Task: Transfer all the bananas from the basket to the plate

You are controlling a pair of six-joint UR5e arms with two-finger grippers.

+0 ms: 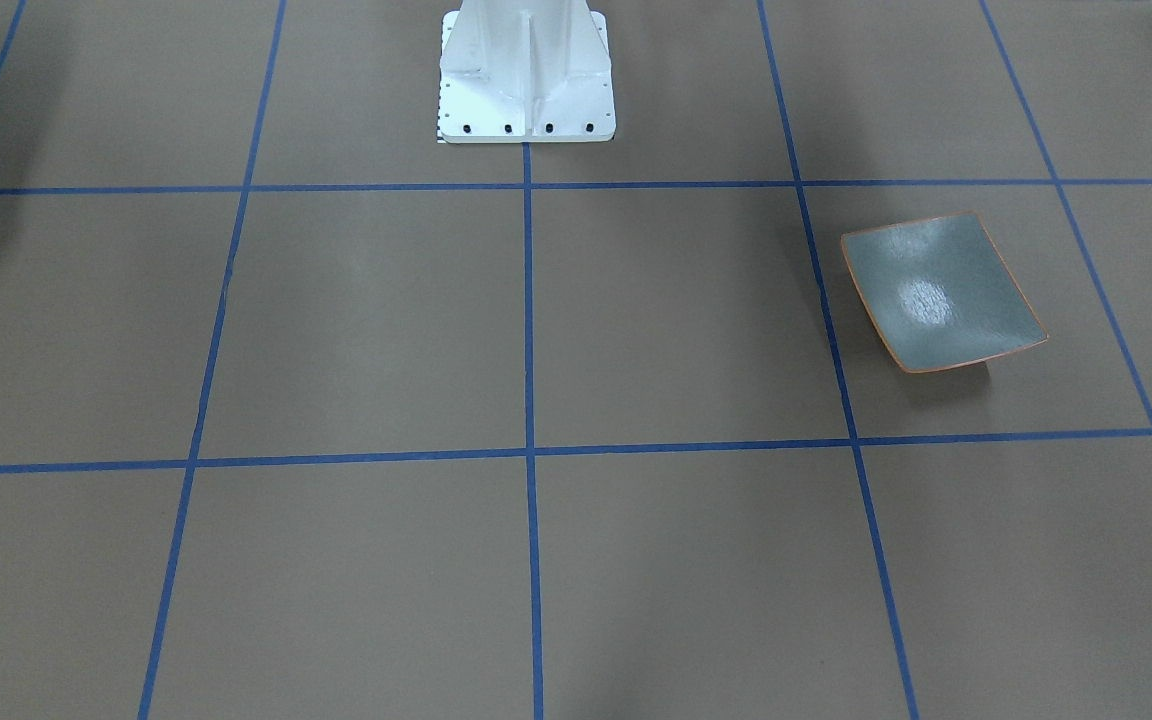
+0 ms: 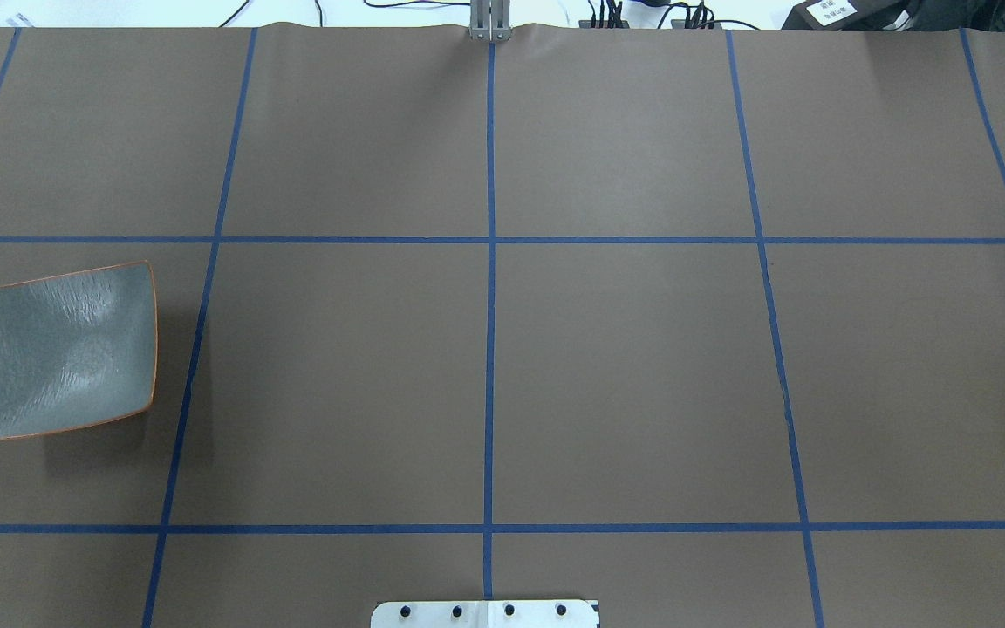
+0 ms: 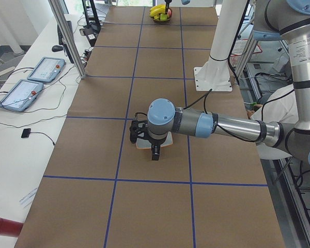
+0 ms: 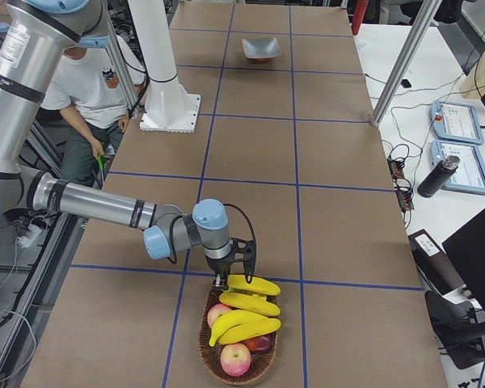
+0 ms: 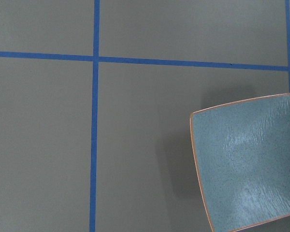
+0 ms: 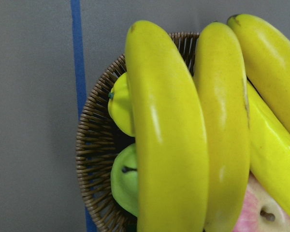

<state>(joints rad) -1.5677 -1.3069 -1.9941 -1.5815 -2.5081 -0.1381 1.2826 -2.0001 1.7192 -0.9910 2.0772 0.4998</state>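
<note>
Several bright yellow bananas (image 6: pixel 169 135) lie across a wicker basket (image 6: pixel 94 145), filling the right wrist view. In the exterior right view my right gripper (image 4: pixel 233 267) hangs right over the bananas (image 4: pixel 250 303) at the basket's (image 4: pixel 214 356) far end; I cannot tell whether it is open or shut. The grey-green plate (image 2: pixel 71 349) with an orange rim is empty (image 1: pixel 941 290) (image 5: pixel 246 164). In the exterior left view my left gripper (image 3: pixel 144 138) hovers over the plate (image 3: pixel 166 144); I cannot tell its state. No fingers show in either wrist view.
The basket also holds red apples (image 4: pixel 236 360) and green fruit (image 6: pixel 125 179). The white robot base (image 1: pixel 526 75) stands at the table's middle edge. A metal post (image 4: pixel 396 69) and tablets (image 4: pixel 461 166) are at the far side. A seated person (image 4: pixel 89 89) is behind the robot.
</note>
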